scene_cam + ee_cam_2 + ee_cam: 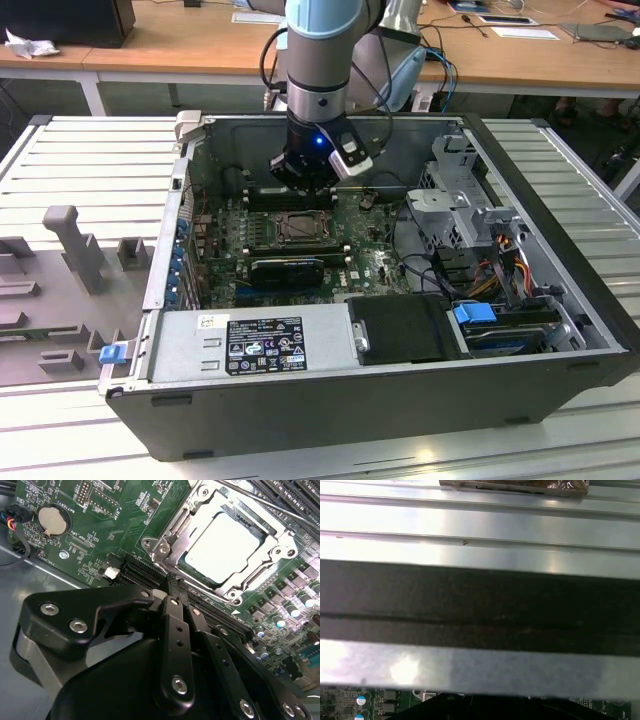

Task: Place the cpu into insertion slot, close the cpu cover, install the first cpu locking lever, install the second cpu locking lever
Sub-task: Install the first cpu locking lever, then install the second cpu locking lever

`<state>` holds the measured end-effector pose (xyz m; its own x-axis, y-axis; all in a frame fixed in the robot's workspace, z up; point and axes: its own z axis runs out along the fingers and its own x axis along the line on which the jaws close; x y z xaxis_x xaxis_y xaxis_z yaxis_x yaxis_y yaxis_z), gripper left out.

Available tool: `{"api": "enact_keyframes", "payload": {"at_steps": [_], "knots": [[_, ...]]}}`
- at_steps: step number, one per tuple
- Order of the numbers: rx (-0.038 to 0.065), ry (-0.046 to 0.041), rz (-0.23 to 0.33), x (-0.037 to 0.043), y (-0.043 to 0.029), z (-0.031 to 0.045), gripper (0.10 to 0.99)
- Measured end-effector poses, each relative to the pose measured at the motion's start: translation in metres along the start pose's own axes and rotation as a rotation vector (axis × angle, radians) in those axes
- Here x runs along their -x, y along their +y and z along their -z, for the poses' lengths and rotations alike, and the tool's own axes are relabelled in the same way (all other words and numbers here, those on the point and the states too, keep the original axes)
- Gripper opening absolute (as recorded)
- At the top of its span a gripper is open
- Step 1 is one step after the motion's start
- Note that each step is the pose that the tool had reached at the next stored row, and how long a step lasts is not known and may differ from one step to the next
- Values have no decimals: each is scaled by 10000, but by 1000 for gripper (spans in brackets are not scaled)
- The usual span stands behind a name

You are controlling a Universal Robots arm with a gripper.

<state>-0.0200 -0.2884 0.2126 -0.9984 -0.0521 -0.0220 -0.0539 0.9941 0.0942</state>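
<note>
Open PC case point(560, 300) lying on slatted metal bench point(90, 170), motherboard point(375, 260) facing up. Arm point(320, 60) reaching down into case from 12 o'clock in exterior view, pincer point(305, 182) hovering just above the board, at 12 o'clock of the insertion slot point(298, 228). In second wrist view: cpu point(223, 542) already seated in the insertion slot point(165, 542), pale face showing through the square window of the cpu cover point(262, 562); cover looks folded down flat over the chip. Thin metal lever rod point(260, 500) running along the far edge of the socket; latched or not, cannot tell. Pincer point(172, 582) fingers point(175, 625) pressed together, tips meeting, holding nothing. Tips just short of the socket's near edge, cpu at roughly 1 o'clock from the tips in that view, near but apart, no contact visible. Long black expansion slot point(150, 577) between tips and socket frame. Coin cell battery point(52, 521) on the board well off at 10 o'clock from the tips. Black graphics card point(285, 270) at 6 o'clock of the socket in exterior view, power supply point(250, 340) further toward 6. First wrist view: case wall point(480, 605) close up, sliver of green board at the edge.
</note>
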Motion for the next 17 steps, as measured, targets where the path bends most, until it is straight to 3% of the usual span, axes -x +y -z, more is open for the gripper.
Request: {"api": "enact_keyframes", "payload": {"at_steps": [13,17], "knots": [[4,-3,-1,3,-20,101,106],[1,-2,-3,2,-87,87,106]]}}
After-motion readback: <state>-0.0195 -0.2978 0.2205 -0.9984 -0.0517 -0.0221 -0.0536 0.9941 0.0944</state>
